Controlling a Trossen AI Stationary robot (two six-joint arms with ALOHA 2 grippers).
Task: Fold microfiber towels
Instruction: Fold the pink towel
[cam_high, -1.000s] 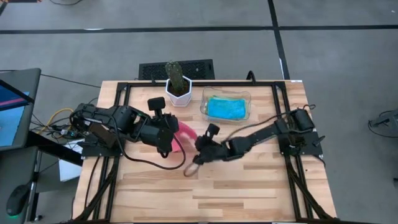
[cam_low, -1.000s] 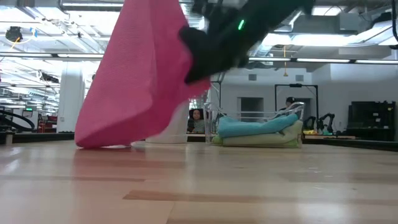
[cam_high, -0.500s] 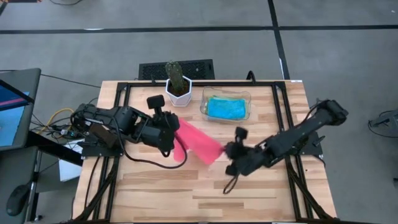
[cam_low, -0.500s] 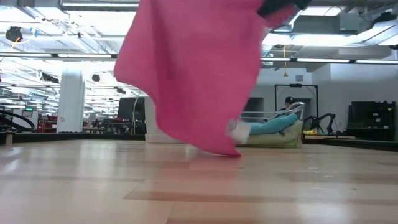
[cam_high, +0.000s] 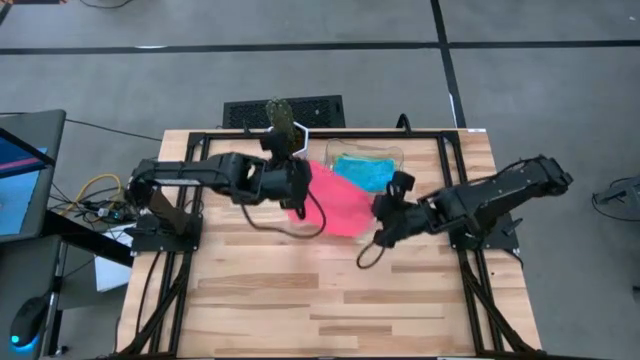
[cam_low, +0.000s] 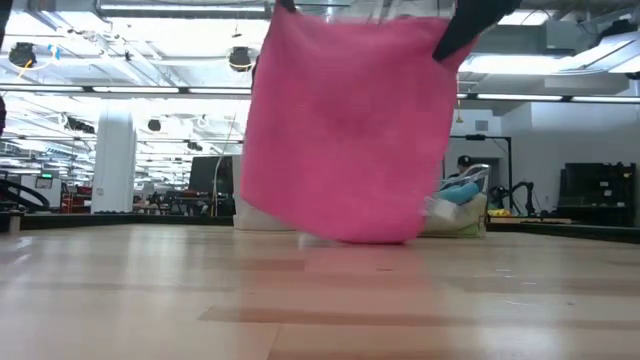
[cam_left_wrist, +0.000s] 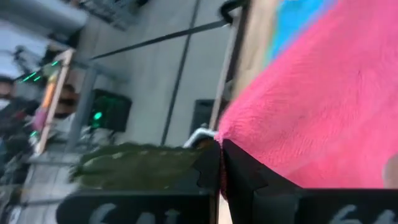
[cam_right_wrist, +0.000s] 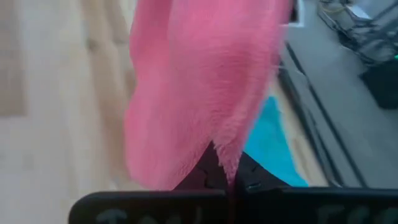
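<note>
A hot pink microfiber towel (cam_high: 335, 203) hangs spread out between my two grippers over the middle of the table. In the low view it shows as a flat sheet (cam_low: 350, 130) with its lower edge close to the tabletop. My left gripper (cam_high: 300, 190) is shut on its upper left corner. My right gripper (cam_high: 383, 215) is shut on its upper right corner. A turquoise towel (cam_high: 365, 172) lies in the clear tray (cam_high: 392, 157) at the far right, on top of a light green one (cam_low: 462, 218). My left gripper pinches the pink towel's upper left corner (cam_left_wrist: 219, 133) between its two shut fingers, slanting down from the table's left. The cloth hangs below it, drawn out toward the other gripper. My right gripper pinches the towel's upper right corner (cam_right_wrist: 227, 154) between its shut fingers, slanting down from the table's right. The cloth falls away below the fingers.
A cactus in a white pot (cam_high: 283, 125) stands at the far edge, just behind my left arm. The clear tray sits right behind the hanging towel. Bare wood (cam_high: 330, 300) lies toward the near edge.
My right gripper has risen and gone toward the table's right and far edge with one corner of the pink towel. My left gripper has gone right and toward the far edge. The towel, bunched and trailing on the table before, now hangs spread out flat between them.
</note>
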